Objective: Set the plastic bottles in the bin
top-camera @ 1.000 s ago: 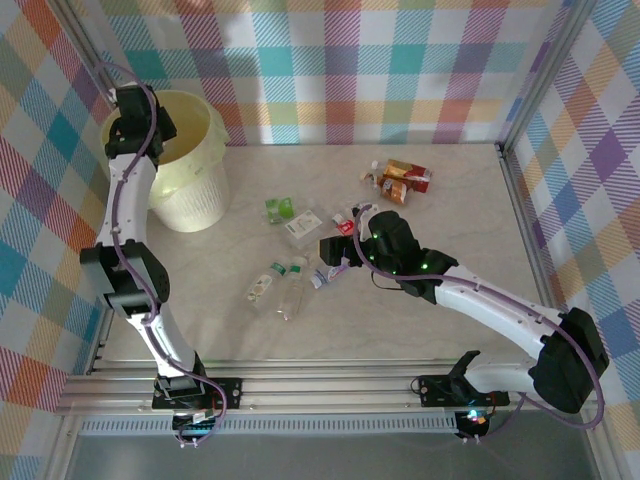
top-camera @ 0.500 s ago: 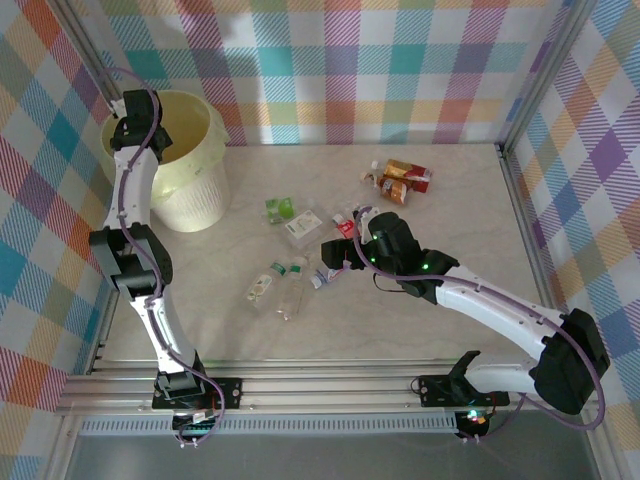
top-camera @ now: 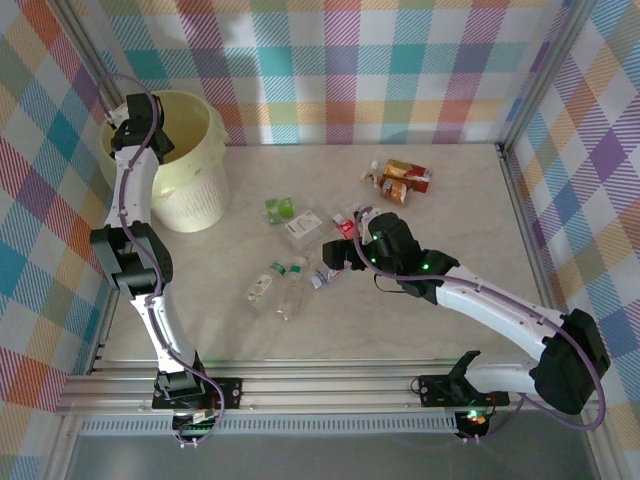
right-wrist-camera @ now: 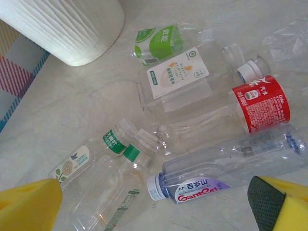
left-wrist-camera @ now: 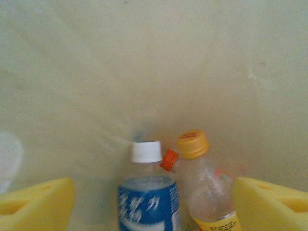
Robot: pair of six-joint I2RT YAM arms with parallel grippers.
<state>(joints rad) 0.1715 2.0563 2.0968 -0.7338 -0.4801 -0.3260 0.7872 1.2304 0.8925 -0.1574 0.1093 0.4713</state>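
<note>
On the pale marbled table [top-camera: 450, 200] crushed plastic bottles [right-wrist-camera: 211, 110] are scattered beside the bin [top-camera: 195, 165] — two capped bottles [left-wrist-camera: 148, 197] are seen inside it; the left gripper [left-wrist-camera: 153, 202] is held spread above them; the right gripper [right-wrist-camera: 154, 202], fingers wide apart, is poised over a purple-labelled bottle [right-wrist-camera: 226, 168].

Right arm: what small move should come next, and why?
Probably lower the right gripper onto the purple-labelled bottle: its jaws stand open and empty, and that bottle lies on the table just ahead between them, not yet in the bin.
</note>
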